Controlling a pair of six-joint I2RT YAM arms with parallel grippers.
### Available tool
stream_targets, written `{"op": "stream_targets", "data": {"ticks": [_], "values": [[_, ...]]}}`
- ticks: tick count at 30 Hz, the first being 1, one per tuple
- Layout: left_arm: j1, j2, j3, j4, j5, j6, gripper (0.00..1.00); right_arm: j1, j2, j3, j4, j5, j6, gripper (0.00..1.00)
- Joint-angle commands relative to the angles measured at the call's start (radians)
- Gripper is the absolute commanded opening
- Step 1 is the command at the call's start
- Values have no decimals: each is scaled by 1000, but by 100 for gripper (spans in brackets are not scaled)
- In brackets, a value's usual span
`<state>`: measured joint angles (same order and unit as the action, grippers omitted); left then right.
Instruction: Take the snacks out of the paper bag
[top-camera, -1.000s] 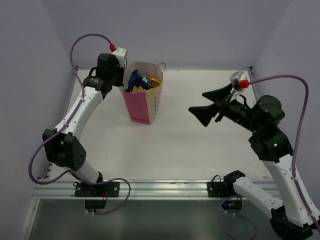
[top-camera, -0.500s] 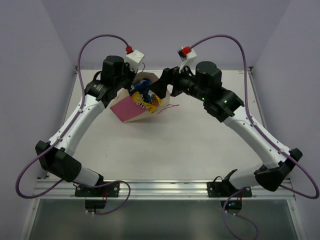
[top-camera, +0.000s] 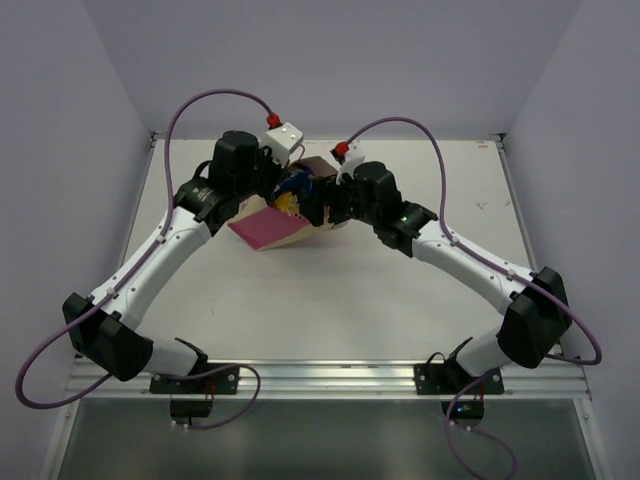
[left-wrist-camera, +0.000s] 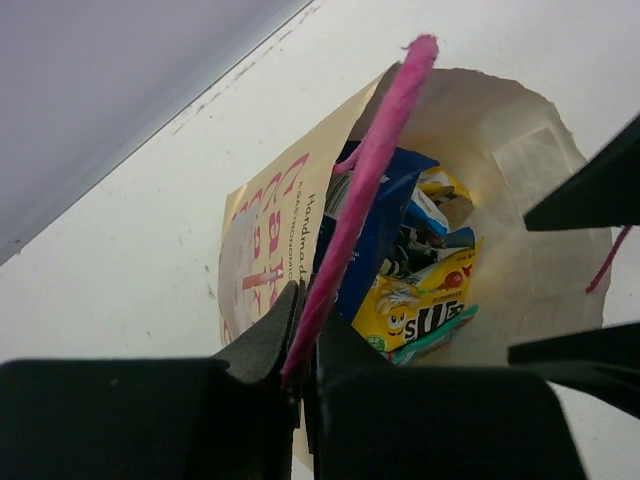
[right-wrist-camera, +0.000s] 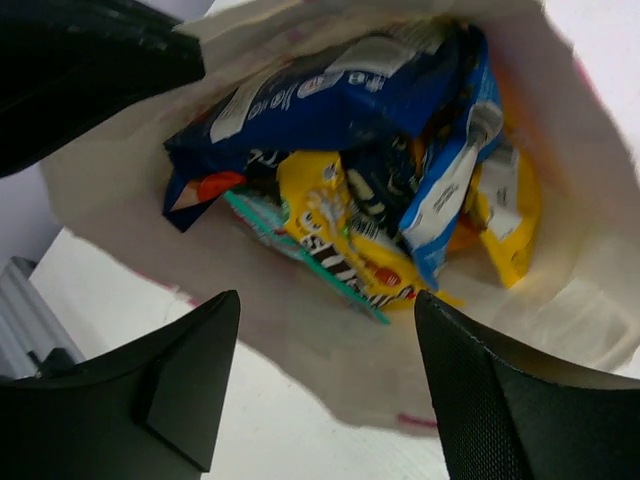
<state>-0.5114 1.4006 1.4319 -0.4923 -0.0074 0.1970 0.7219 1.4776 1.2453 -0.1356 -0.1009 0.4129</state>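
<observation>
Inside the bag mouth: we see the snacks all still packed in, blue and yellow wrappers on top, none out yet.
Paper bag: far middle of the table, tipped well over onto its pink side, mouth facing right; a second ago it stood upright.
Left gripper: clenched on the pink handle, keeping the bag tilted.
Right gripper: jaws spread, nothing held, right at the mouth; a second ago it was well off to the right.
Meaning: we judge the setup done and the first pick next.
</observation>
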Motion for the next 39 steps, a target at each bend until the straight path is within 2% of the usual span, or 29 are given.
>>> {"op": "stream_targets", "data": {"ticks": [1, 5, 10, 15, 18, 20, 21, 25, 32, 37, 39], "values": [[-13, -61, -31, 66, 60, -7, 0, 5, 13, -14, 203, 69, -126, 73], [-18, -61, -39, 61, 69, -14, 0, 4, 99, 14, 241, 81, -181, 72], [-18, -57, -25, 57, 43, -22, 0, -2, 184, 51, 235, 84, -175, 69], [-18, -49, -15, 44, 40, -25, 0, -4, 196, -6, 241, 124, -141, 66], [-18, -48, -11, 43, 38, -25, 0, -3, 178, -35, 258, 136, -154, 59], [-19, -48, -13, 43, 38, -27, 0, -4, 173, -47, 264, 138, -163, 51], [-18, -48, -11, 44, 38, -28, 0, -4, 173, -52, 275, 141, -164, 40], [-18, -40, -14, 34, 23, -24, 0, -6, 132, -52, 257, 147, -183, 11], [-18, -40, -39, 49, 12, -21, 0, -4, 46, -78, 199, 80, -217, 0], [-18, -40, -53, 58, 12, -25, 0, -6, 0, -106, 169, 64, -195, 0], [-18, -40, -62, 66, -23, -21, 0, -9, -101, -133, 168, 70, -194, 0]]}}
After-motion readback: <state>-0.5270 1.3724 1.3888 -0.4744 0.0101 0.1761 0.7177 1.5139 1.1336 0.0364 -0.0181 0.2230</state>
